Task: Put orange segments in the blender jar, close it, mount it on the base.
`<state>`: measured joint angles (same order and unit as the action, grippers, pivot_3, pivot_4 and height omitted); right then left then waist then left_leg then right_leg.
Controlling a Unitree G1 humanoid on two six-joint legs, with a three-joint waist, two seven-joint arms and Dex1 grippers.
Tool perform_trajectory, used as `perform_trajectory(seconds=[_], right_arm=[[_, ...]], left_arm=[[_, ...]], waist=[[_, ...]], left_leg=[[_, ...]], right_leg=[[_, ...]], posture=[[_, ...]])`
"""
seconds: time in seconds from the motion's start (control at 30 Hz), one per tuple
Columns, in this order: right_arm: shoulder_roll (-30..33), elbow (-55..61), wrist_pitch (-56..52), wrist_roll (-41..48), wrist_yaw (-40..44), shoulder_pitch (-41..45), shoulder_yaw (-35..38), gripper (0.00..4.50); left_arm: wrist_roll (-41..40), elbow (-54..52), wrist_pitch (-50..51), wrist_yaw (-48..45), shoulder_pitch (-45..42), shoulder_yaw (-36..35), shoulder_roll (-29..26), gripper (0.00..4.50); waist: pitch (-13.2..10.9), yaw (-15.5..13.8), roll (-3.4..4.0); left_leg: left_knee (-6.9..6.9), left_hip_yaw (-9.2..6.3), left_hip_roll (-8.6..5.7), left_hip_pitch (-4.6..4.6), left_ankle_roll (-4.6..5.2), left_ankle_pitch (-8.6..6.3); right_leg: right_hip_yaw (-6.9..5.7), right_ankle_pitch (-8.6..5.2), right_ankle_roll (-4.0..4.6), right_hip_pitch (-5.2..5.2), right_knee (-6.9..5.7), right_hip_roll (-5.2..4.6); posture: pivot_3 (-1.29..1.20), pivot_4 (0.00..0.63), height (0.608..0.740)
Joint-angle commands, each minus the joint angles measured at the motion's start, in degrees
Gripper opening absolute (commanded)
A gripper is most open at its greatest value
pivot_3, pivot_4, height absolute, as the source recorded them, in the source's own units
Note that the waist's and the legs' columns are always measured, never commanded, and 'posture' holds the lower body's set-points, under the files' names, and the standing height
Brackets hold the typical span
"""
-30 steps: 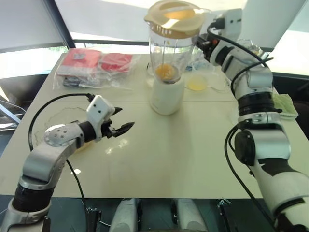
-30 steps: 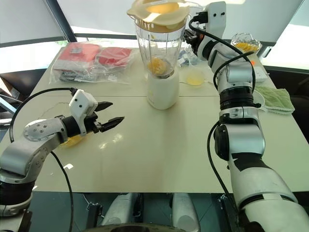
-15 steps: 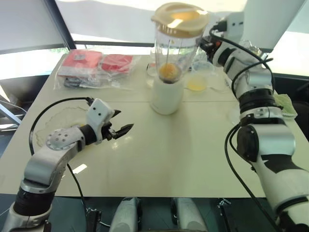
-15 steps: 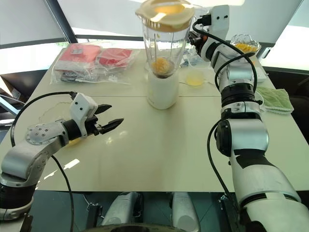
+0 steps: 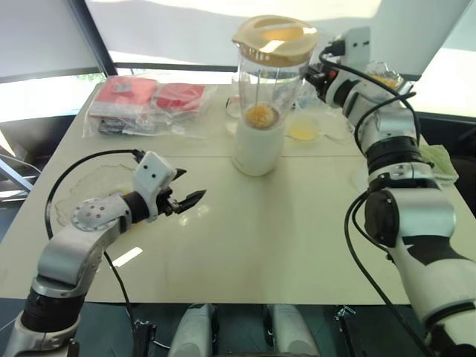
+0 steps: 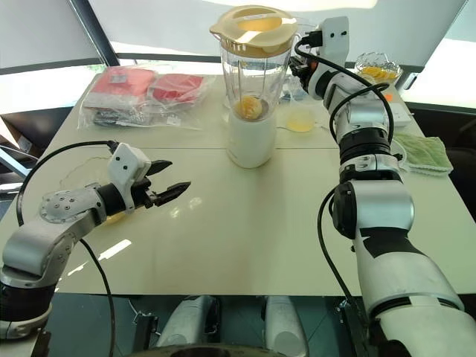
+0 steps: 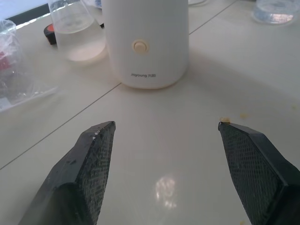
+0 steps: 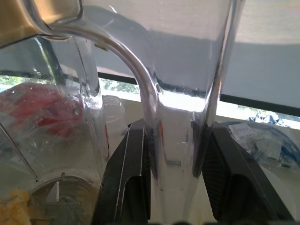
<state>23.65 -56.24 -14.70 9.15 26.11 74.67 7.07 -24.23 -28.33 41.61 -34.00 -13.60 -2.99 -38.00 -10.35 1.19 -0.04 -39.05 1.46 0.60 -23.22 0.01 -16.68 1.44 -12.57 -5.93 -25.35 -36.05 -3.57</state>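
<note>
The right wrist view shows the right gripper (image 8: pixel 174 176) with its fingers (image 8: pixel 125 180) clamped on the blender jar (image 5: pixel 269 78) handle (image 8: pixel 176 136). Head views show the lidded jar, orange segments (image 5: pixel 258 114) inside, sitting on the base (image 5: pixel 257 146). The left gripper (image 7: pixel 166 154), fingers spread wide and empty, hovers over the worktop (image 5: pixel 282 230).

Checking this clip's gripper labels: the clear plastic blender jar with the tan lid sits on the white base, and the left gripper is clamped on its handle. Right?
Not quite. The clear plastic blender jar with its tan lid does sit on the white base, but the right gripper clamps its handle, as the right wrist view shows. The left gripper hangs open over the table.
</note>
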Motion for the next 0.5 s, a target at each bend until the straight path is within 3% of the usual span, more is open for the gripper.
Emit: perform_trajectory(seconds=[0.03,0.23,0.5], right_arm=[[-0.59,5.11,-2.84,-1.29,-1.11,-0.62,-1.26,1.04],[-2.66,15.74,-9.81,-0.9,-3.95,-5.6,-1.44,1.04],[-3.81,21.27,-16.91,-2.21,-9.21,-8.53,-1.58,1.04]], left_arm=[[0.51,-2.0,-1.16,0.4,-0.39,-0.33,0.0,3.64],[0.73,-2.05,-1.1,0.77,-0.52,0.42,0.2,3.64],[0.9,-0.92,-1.49,0.36,-1.7,1.11,-0.07,3.64]], waist=[[0.0,0.0,0.0],[0.01,0.01,-0.01],[0.04,0.04,-0.03]], left_leg=[[0.0,-0.02,0.0,0.0,0.0,0.0],[0.0,-0.06,0.02,0.0,0.0,0.0],[0.0,-0.04,0.02,0.1,0.0,0.0]], right_leg=[[0.0,0.0,0.0,0.0,0.0,0.0],[0.0,0.0,0.0,0.0,0.0,-0.01],[0.01,0.0,0.01,0.04,-0.05,0.0]], posture=[[0.0,0.15,0.74],[0.0,0.15,0.74],[0.0,0.15,0.74]])
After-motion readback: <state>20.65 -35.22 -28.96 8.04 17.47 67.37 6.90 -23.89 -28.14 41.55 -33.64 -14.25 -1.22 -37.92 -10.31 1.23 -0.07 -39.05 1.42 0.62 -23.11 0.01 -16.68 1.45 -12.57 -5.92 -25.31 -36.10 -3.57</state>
